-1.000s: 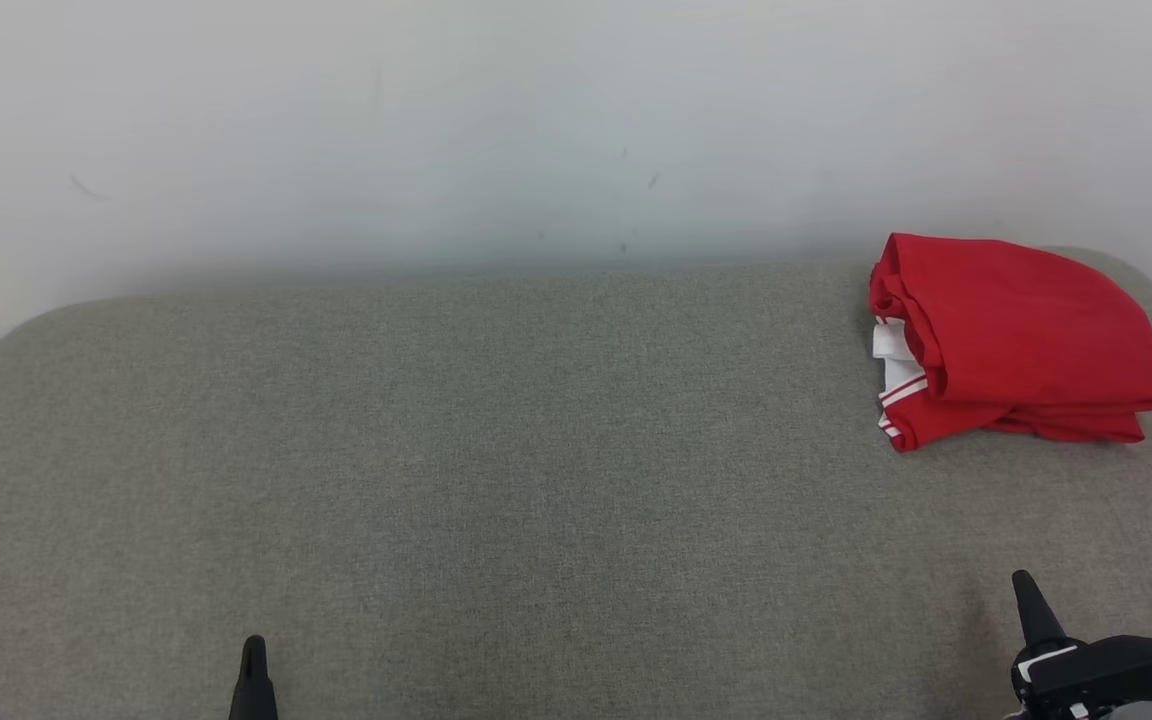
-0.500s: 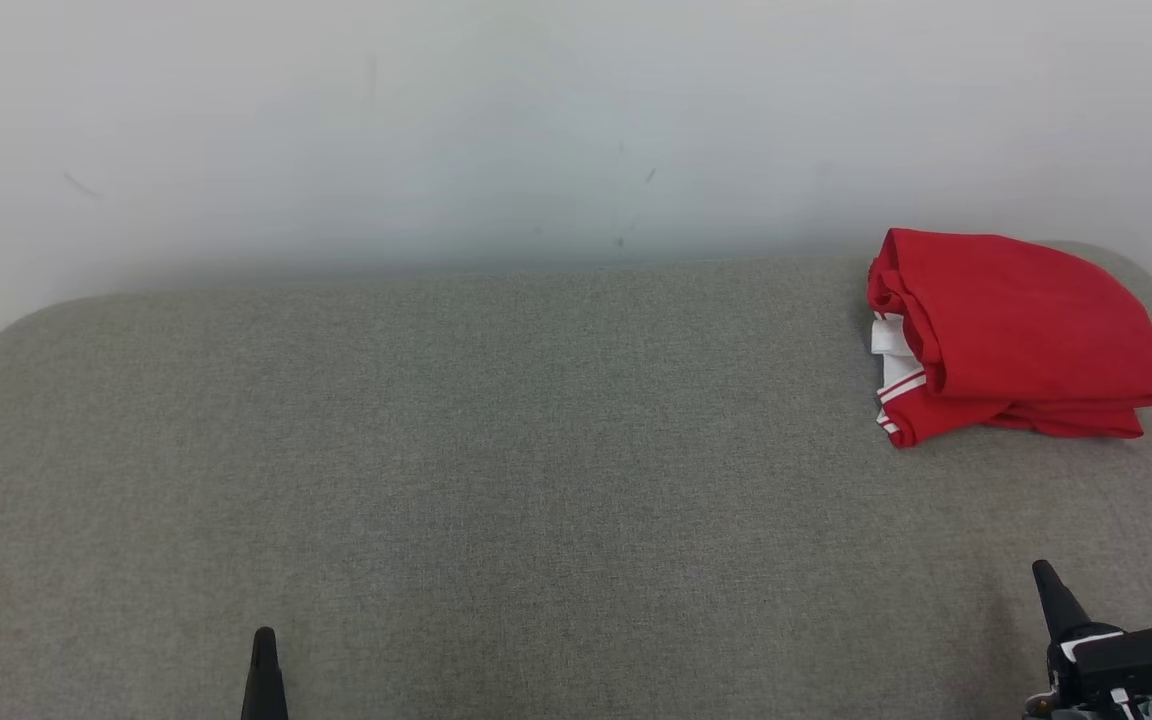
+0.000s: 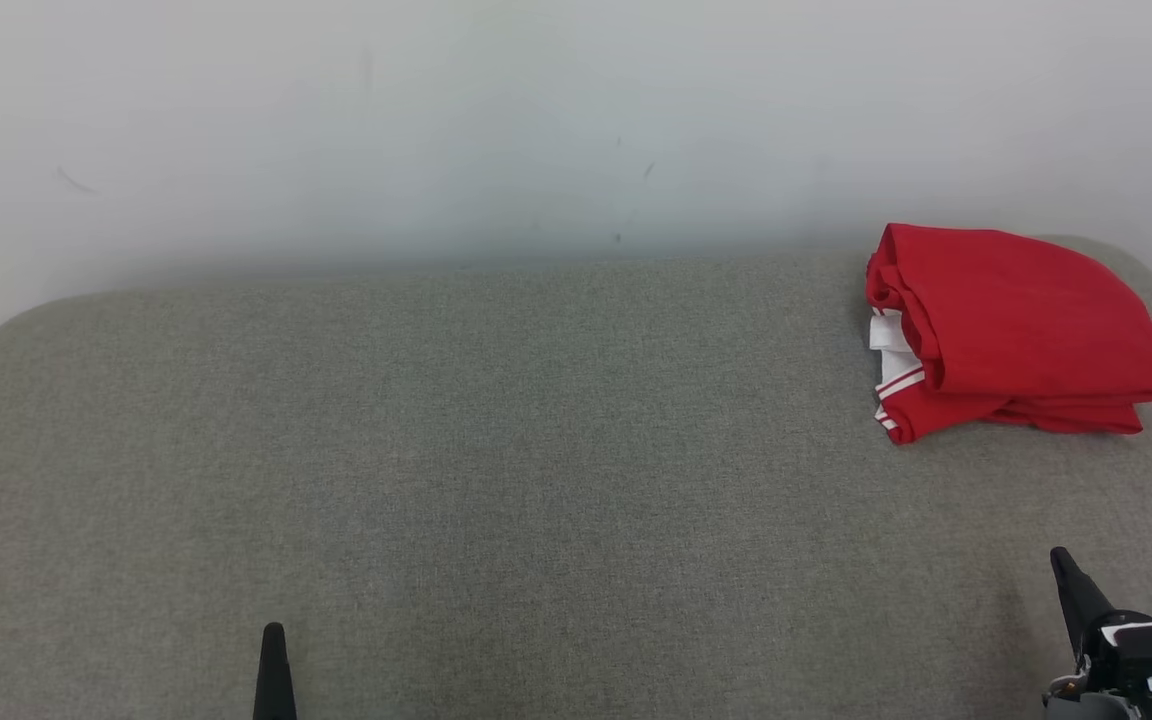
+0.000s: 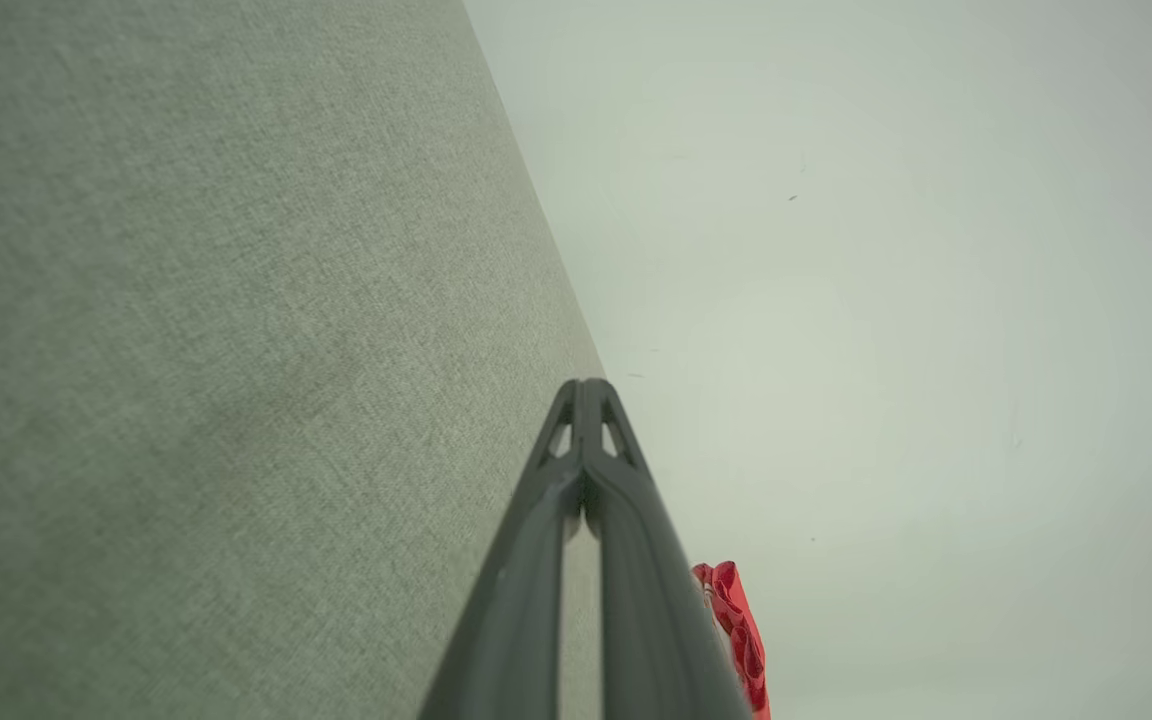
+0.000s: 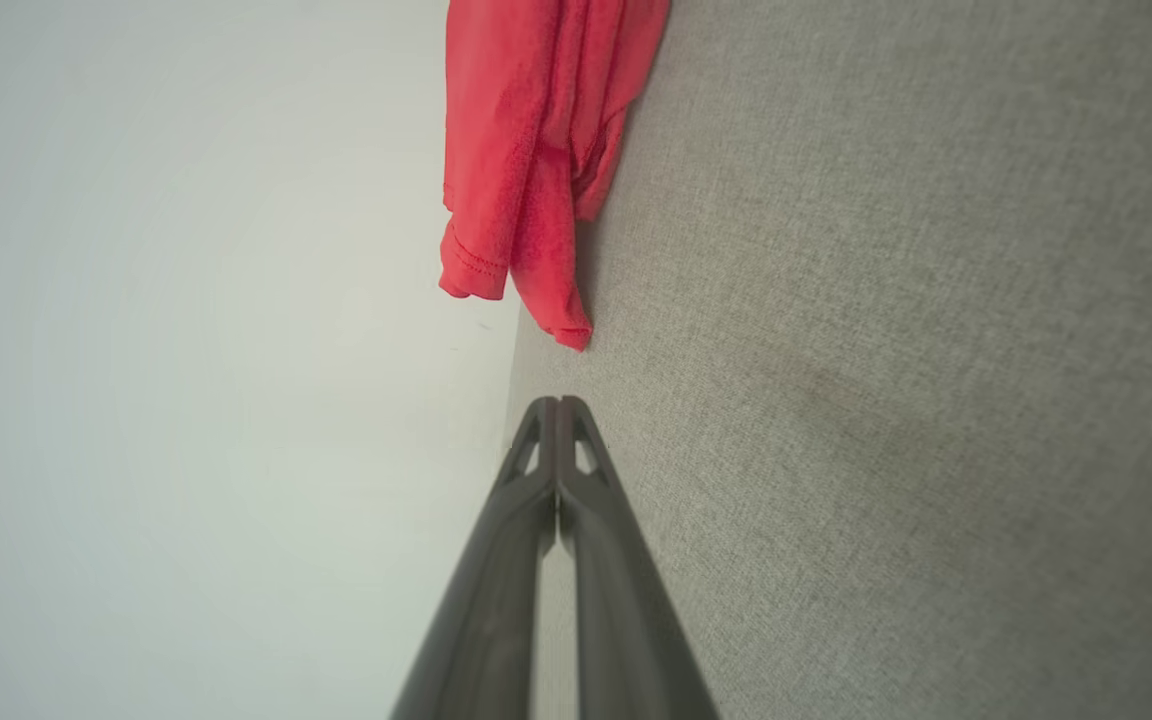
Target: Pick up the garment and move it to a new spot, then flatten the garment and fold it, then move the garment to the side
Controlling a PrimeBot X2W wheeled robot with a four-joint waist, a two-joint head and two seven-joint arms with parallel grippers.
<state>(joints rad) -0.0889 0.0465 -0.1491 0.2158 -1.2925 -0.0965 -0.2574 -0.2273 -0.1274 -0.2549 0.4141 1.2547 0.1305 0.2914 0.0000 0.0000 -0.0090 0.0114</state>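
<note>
- Cushion (image 3: 496, 450), grey fabric, against white wall (image 3: 536, 120): the whole head view has slid slightly since a second ago, wall included, so the camera moved, not the cloth.
- Red garment (image 3: 1016, 320): unchanged, a folded bundle at the cushion's far right end. Its long axis runs along the cushion's length, white-striped trim (image 3: 898, 385) facing the cushion's middle.
- Right gripper (image 5: 558, 405): has edged rightward along the cushion's front edge, fingers pressed together, empty.
- Left gripper (image 4: 586, 385): at the cushion's front edge, fingers together, empty.
- Judgement: folding and side placement look done; arms retreating.
</note>
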